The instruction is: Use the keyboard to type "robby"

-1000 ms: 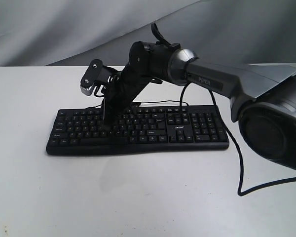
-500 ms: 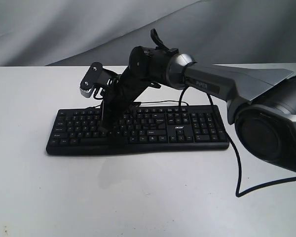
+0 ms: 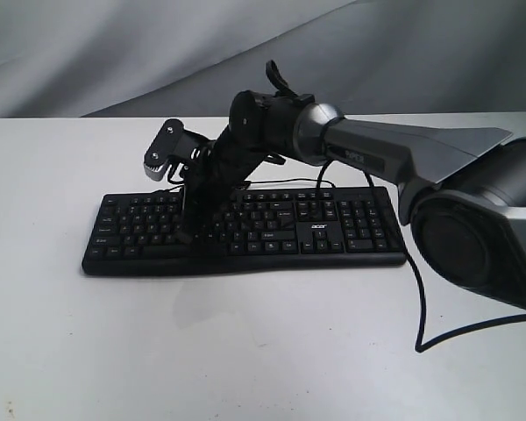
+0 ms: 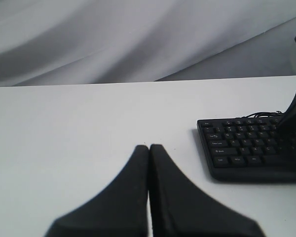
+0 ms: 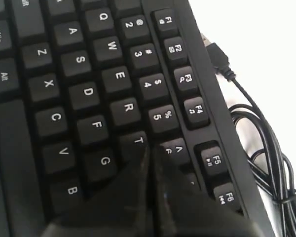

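Note:
The black keyboard (image 3: 333, 230) lies flat across the middle of the white table. My right gripper (image 3: 186, 235) reaches across to its left half and points steeply down at the letter keys. In the right wrist view the keyboard (image 5: 79, 94) fills the frame, and the right gripper (image 5: 150, 148) is shut with nothing held, its tips just above the gap between the T and 6 keys, beside R. My left gripper (image 4: 149, 147) is shut and empty over bare table, well off the keyboard's (image 4: 246, 148) Ctrl end. It is out of the exterior view.
A black cable (image 3: 421, 298) hangs from the right arm and loops off to the right across the table, and the keyboard's own cable (image 5: 256, 128) lies bunched behind the function row. The right arm's big grey body (image 3: 473, 210) hangs over the keyboard's right end. A grey cloth backdrop (image 3: 114, 53) stands behind the table.
The right gripper's tips have dropped a little toward the keys and the arm has sunk slightly. The keyboard has not moved.

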`<action>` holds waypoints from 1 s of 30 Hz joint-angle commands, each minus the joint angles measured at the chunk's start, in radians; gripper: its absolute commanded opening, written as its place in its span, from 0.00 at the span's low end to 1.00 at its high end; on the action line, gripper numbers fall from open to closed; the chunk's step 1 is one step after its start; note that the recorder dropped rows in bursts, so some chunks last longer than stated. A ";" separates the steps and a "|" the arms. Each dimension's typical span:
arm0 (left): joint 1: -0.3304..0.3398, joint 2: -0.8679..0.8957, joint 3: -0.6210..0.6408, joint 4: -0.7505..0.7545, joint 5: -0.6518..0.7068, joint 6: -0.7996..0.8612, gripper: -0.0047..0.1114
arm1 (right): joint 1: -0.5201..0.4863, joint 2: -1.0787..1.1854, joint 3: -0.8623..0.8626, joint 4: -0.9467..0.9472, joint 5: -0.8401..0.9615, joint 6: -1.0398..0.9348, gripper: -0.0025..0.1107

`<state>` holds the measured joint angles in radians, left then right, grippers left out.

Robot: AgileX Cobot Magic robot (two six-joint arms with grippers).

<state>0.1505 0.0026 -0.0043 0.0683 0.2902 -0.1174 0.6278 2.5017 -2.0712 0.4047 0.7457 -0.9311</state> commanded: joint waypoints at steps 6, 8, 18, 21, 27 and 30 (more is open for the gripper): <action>0.002 -0.003 0.004 -0.008 -0.005 -0.004 0.04 | -0.003 0.003 -0.002 0.002 -0.002 -0.010 0.02; 0.002 -0.003 0.004 -0.008 -0.005 -0.004 0.04 | -0.003 -0.007 -0.002 0.004 0.001 -0.008 0.02; 0.002 -0.003 0.004 -0.008 -0.005 -0.004 0.04 | -0.001 -0.139 -0.002 0.000 0.029 -0.001 0.02; 0.002 -0.003 0.004 -0.008 -0.005 -0.004 0.04 | -0.001 -0.171 -0.002 0.000 0.056 0.005 0.02; 0.002 -0.003 0.004 -0.008 -0.005 -0.004 0.04 | -0.003 -0.274 -0.002 -0.095 0.086 0.072 0.02; 0.002 -0.003 0.004 -0.008 -0.005 -0.004 0.04 | -0.003 -0.367 -0.002 -0.148 0.105 0.131 0.02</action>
<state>0.1505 0.0026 -0.0043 0.0683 0.2902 -0.1174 0.6278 2.2296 -2.0716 0.3060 0.8303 -0.8541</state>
